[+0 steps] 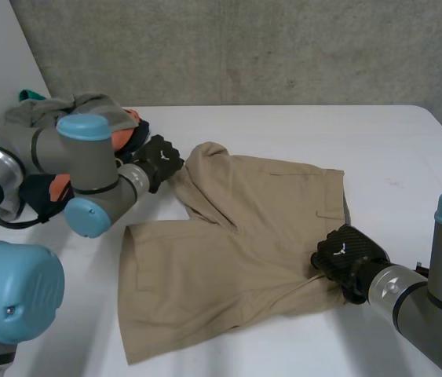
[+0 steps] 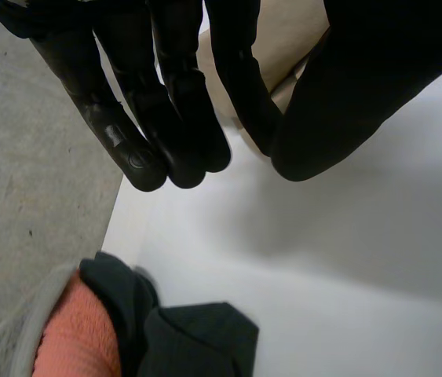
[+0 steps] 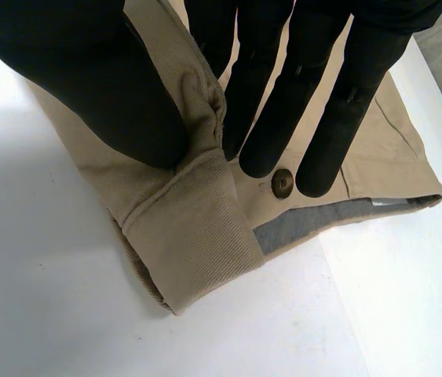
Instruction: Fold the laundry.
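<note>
Khaki shorts (image 1: 228,259) lie spread on the white table (image 1: 378,141), rumpled along their far side. My left hand (image 1: 158,161) is at the shorts' far left corner. In the left wrist view its fingers (image 2: 173,118) and thumb come together with a bit of the tan cloth (image 2: 283,31) between them. My right hand (image 1: 350,255) is at the near right edge, on the waistband. There its thumb (image 3: 111,94) and fingers pinch a raised fold of the waistband (image 3: 189,228) beside the brown button (image 3: 283,182).
A pile of other clothes (image 1: 87,114), grey, orange and dark, sits at the table's far left, just behind my left hand. An orange piece (image 2: 79,338) and a dark piece (image 2: 197,338) of it lie past the fingertips, by the table's edge (image 2: 118,220).
</note>
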Robot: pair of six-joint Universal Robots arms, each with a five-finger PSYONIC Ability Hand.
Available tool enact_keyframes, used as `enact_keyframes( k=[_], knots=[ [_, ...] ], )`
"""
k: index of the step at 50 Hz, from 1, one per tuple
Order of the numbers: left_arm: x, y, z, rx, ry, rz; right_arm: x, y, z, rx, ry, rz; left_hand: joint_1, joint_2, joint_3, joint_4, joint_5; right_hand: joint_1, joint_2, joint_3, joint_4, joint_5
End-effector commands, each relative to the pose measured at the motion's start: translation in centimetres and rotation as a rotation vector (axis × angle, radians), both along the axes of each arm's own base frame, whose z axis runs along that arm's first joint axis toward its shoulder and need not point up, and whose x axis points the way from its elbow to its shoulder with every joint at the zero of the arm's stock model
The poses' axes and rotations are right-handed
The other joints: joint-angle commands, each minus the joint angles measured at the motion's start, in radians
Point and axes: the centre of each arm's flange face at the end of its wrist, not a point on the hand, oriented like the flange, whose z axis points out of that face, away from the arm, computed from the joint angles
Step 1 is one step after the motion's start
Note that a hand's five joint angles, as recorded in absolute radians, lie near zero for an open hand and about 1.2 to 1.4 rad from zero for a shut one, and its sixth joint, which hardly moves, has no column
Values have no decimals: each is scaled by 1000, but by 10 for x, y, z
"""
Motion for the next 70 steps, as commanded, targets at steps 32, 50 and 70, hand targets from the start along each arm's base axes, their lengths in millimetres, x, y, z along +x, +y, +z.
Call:
enact_keyframes(
  k=[32,50,70],
  knots=[
    [-21,5,-18,-59,-62,-158,-4,-7,3,-16,-9,-20,216,197,196,191,202,287,206,205,199,189],
    [17,2,4,68,-59,159,-3,-3,8,-31,-18,-11,266,248,247,242,253,287,206,205,199,189],
    [46,14,4,251,-46,564,-2,2,12,-37,-17,-6,266,248,247,242,253,287,206,205,199,189]
  ],
)
